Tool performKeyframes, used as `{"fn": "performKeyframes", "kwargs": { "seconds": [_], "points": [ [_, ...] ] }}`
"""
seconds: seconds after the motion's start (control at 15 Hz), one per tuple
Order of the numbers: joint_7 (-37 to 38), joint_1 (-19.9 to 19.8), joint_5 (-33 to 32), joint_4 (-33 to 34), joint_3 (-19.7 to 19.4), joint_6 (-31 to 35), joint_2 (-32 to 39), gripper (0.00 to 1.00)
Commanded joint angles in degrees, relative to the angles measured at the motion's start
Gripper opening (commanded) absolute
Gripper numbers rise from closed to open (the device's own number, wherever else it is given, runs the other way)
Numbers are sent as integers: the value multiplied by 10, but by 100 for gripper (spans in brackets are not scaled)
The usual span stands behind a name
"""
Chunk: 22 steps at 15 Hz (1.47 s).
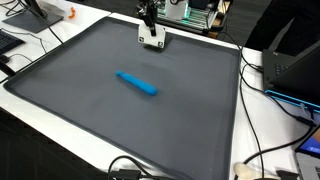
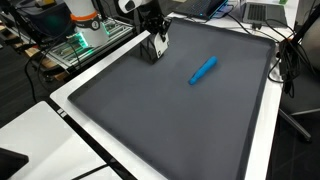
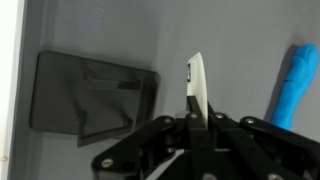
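My gripper [image 1: 148, 16] is at the far edge of a dark grey mat [image 1: 90, 110] and is shut on a thin white flat object [image 1: 152, 38], which hangs below the fingers. In the wrist view the fingers [image 3: 197, 112] clamp the white object [image 3: 197, 75] edge-on, and a dark stand lies on the mat to the left. Whether its lower edge touches the mat I cannot tell. A blue marker-like stick [image 1: 137, 84] lies near the mat's middle, apart from the gripper. The stick also shows in an exterior view [image 2: 204, 69] and at the right of the wrist view [image 3: 296, 85].
The mat [image 2: 170, 120] lies on a white table [image 2: 70, 110]. A metal frame and a white robot base stand behind the gripper. An orange item [image 1: 70, 14] sits at the back. A dark laptop [image 1: 295, 65] and cables lie beside the mat.
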Motion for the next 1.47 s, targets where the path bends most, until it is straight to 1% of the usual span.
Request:
{"fn": "performKeyframes", "kwargs": {
  "seconds": [0.0,0.2,0.33,0.6,1.0,1.4],
  "points": [
    [10,-2,-89,48,5,-69,-9,1],
    [-10,1,-158,123,7,-153,10,1],
    [-31,6,-189,182,12,-208,32,1],
    [-81,20,-227,294,21,-297,96,1],
    [-172,50,-284,444,27,-389,213,1],
    [-262,84,-377,583,17,-482,315,1]
  ]
}}
